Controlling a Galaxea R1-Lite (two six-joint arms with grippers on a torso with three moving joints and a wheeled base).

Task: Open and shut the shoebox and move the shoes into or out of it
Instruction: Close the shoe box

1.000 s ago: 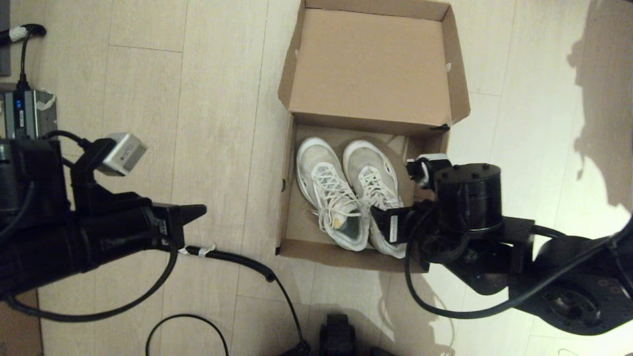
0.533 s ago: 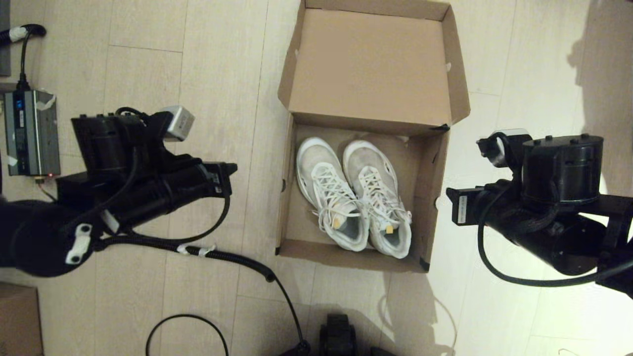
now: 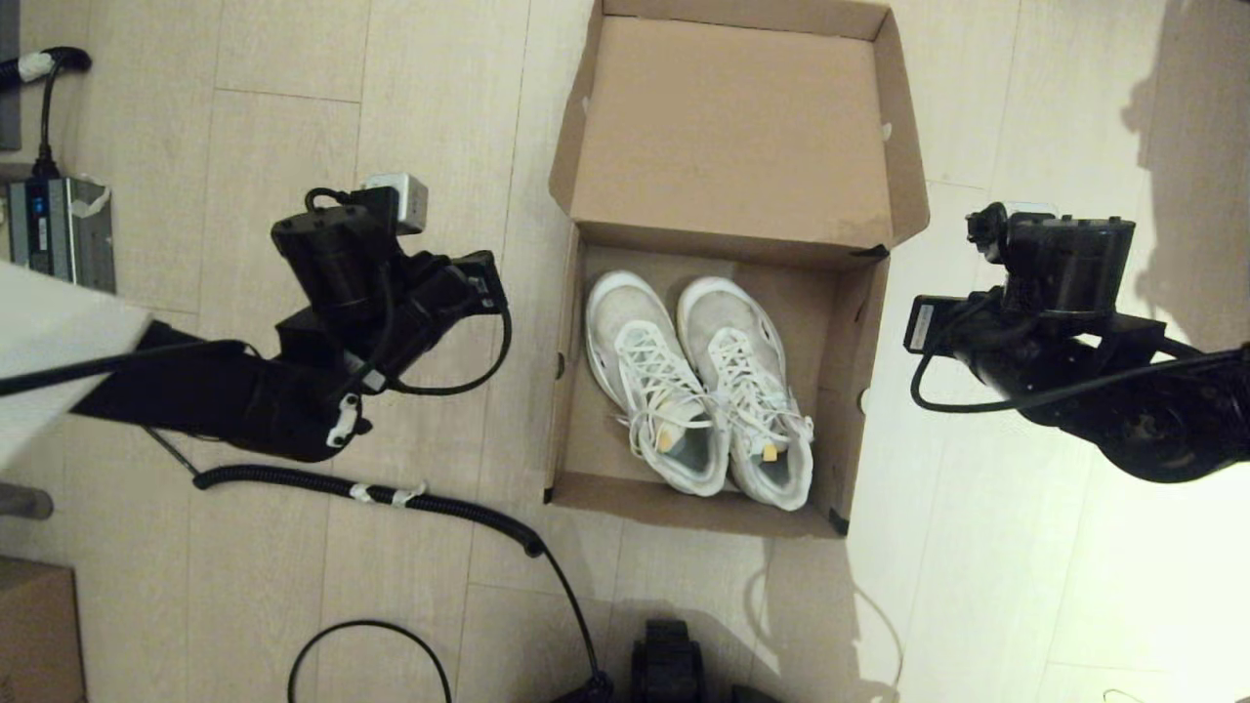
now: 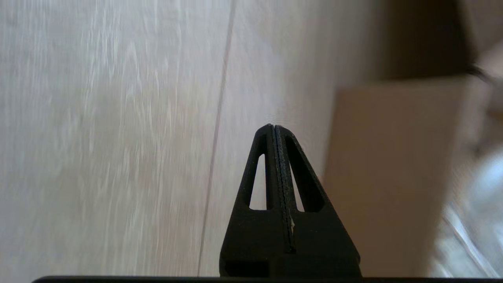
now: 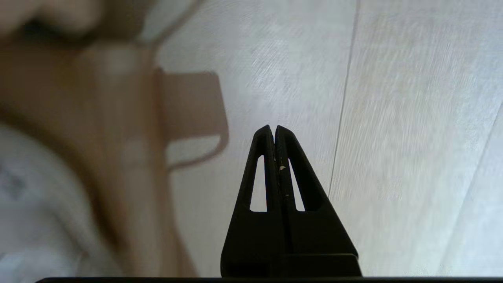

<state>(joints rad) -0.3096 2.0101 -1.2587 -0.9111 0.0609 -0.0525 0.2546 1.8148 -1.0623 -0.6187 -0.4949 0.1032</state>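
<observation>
The brown cardboard shoebox [image 3: 563, 391] lies open on the wooden floor, its lid [image 3: 732, 127] folded back on the far side. Black tape marks its right corners. Both white sneakers sit side by side inside, the left shoe [image 3: 646, 381] and the right shoe [image 3: 750, 391], toes pointing away from me. My left gripper [image 3: 491, 283] hovers shut just left of the box. My right gripper [image 3: 916, 324] hovers shut just right of it. The left wrist view has the shut left gripper [image 4: 274, 126] over floor beside the box wall [image 4: 393, 177]. The right wrist view has the shut right gripper [image 5: 274, 127] beside the box wall.
A grey power unit [image 3: 59, 229] sits at the far left. A coiled black cable [image 3: 430, 503] runs across the floor near the box's front-left corner. A smaller brown carton [image 3: 34, 625] is at the bottom left. A black part [image 3: 666, 664] shows at the bottom centre.
The right gripper has pulled out of the box, from beside the right shoe, to the box's right side. The left arm has swung farther away and rightward, closer to the box's left wall.
</observation>
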